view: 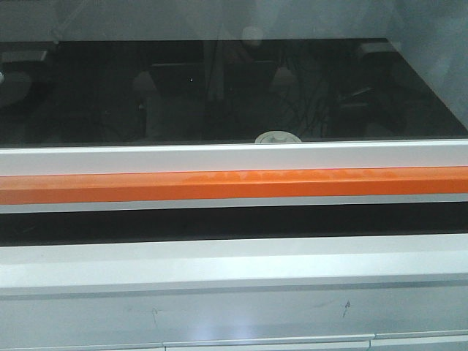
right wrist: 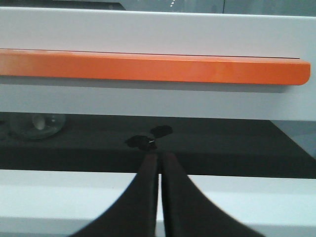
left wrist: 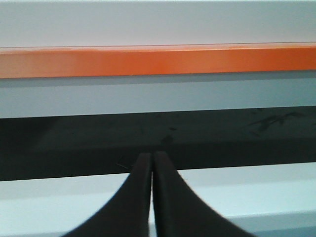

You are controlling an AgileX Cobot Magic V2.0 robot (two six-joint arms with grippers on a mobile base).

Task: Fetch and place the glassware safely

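Dark cabinet floor [right wrist: 222,148] under an orange bar [right wrist: 148,66]: my right gripper [right wrist: 159,159], pressed together and empty, sits short of the white sill [right wrist: 49,197], glass jar [right wrist: 37,124] inside ahead-left; left gripper [left wrist: 151,158] likewise closed, no jar in its view, so right seems nearer.

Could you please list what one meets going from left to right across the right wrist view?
glass jar → right gripper, shut → rounded end of the orange bar
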